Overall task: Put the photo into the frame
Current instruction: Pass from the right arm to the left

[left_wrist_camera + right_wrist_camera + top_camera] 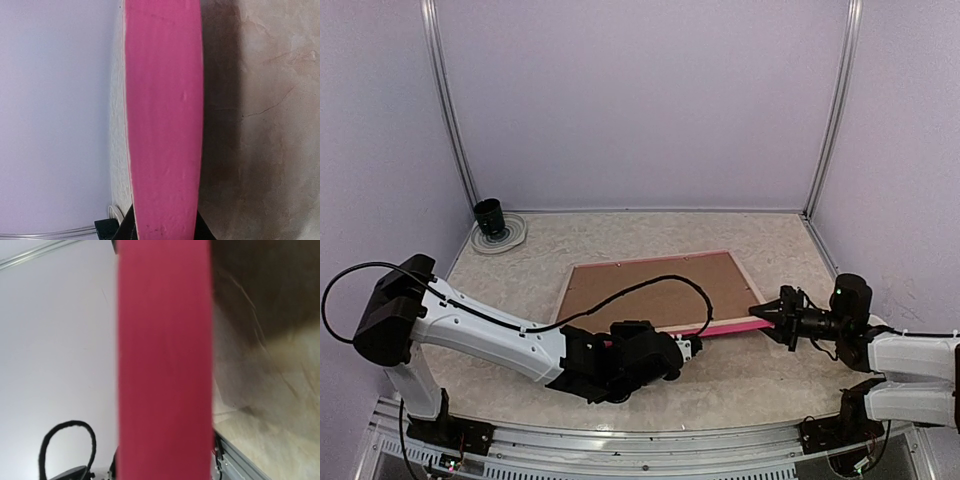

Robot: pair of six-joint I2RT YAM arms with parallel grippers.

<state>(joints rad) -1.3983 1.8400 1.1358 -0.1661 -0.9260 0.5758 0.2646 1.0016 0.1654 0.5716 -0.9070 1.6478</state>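
Observation:
The frame (730, 327) is held tilted above the table, its near pink-red edge raised and its pale wood back facing up, with a brown backing board (655, 290) set in it. My left gripper (686, 348) is shut on the near edge around its middle. In the left wrist view that pink edge (162, 115) runs up from between the dark fingers (128, 228). At the near right corner my right gripper (766, 313) is shut on the same edge, which fills the right wrist view as a red band (164, 365). The photo is hidden.
A black cup (489, 215) stands on a white coaster (510, 238) at the back left corner. Lilac walls close the table on three sides. A metal rail (650, 455) runs along the near edge by the arm bases.

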